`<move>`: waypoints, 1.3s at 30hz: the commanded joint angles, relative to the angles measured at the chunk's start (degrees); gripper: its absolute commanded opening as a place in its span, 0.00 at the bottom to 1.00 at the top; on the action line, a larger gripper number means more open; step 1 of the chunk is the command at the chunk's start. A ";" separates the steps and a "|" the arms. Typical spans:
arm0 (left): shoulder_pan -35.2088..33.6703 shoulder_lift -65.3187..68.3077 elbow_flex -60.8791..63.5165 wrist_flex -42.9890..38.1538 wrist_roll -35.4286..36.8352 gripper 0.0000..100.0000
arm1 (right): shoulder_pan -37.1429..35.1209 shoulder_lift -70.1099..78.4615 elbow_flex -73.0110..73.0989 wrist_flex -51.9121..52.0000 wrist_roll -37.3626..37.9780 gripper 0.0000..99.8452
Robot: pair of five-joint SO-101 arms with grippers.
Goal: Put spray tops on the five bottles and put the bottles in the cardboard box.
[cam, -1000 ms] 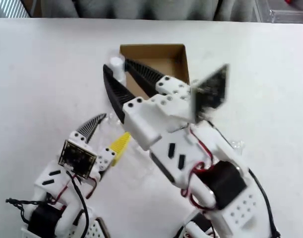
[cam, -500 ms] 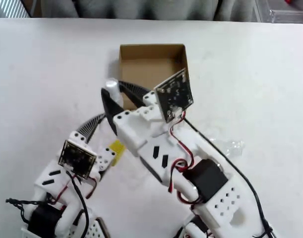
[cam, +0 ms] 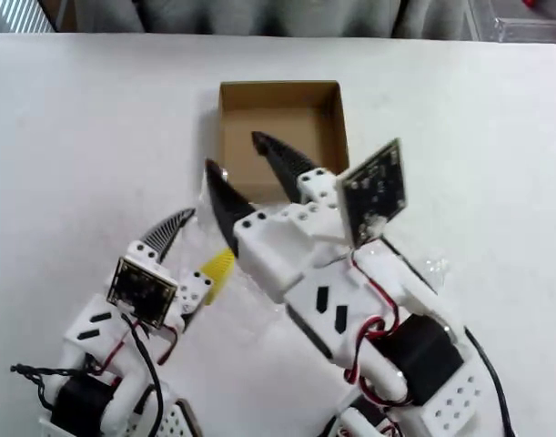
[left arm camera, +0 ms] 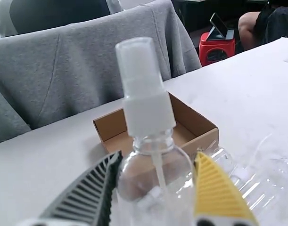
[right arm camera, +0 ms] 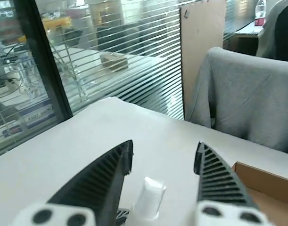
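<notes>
One capped bottle (left arm camera: 153,176) between left fingers (left arm camera: 89,197); one cardboard box (cam: 278,114)

Office room set up as a small robotics workspace.

A broad white table (cam: 77,118) carries two small white robot arms (cam: 287,255) with bare circuit boards (cam: 373,187) and loose red and black wires (cam: 373,296), the look of a test bench rather than a factory. Chairs draped in grey cloth (left arm camera: 87,70) stand along the table's far edge. Behind them a glass wall with a dark frame (right arm camera: 42,61) and horizontal blinds (right arm camera: 134,52) looks through to more desks (right arm camera: 87,54) scattered with small things. A plain wooden panel (right arm camera: 202,52) stands beside the blinds. Beyond the table sits a red stool or box (left arm camera: 218,47) with a small dark device propped on top.
</notes>
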 commanded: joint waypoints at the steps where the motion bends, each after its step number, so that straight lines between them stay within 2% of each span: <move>1: 0.13 -0.48 -0.53 -1.49 0.00 0.08 | 4.18 1.01 -3.96 -0.13 0.18 0.01; 4: 0.13 -0.48 -0.53 -1.49 0.00 0.08 | 6.11 5.32 -4.48 -0.13 0.18 0.05; 7: 0.13 -0.48 -0.53 -1.32 0.00 0.08 | 6.11 9.36 -4.48 -0.84 -0.09 0.01; 13: 0.13 -0.48 -0.53 -1.14 0.00 0.08 | 6.11 14.02 -4.48 -2.59 0.09 0.01; 23: 0.13 -0.48 -0.53 -1.14 0.00 0.08 | 0.75 13.93 -4.48 7.87 0.09 0.01; 35: 0.13 -0.48 -0.44 -1.41 0.00 0.08 | 1.45 8.40 -4.48 8.13 0.18 0.01; 39: 0.13 -0.48 -0.44 -1.49 0.09 0.08 | 5.76 8.13 -4.57 8.04 0.18 0.01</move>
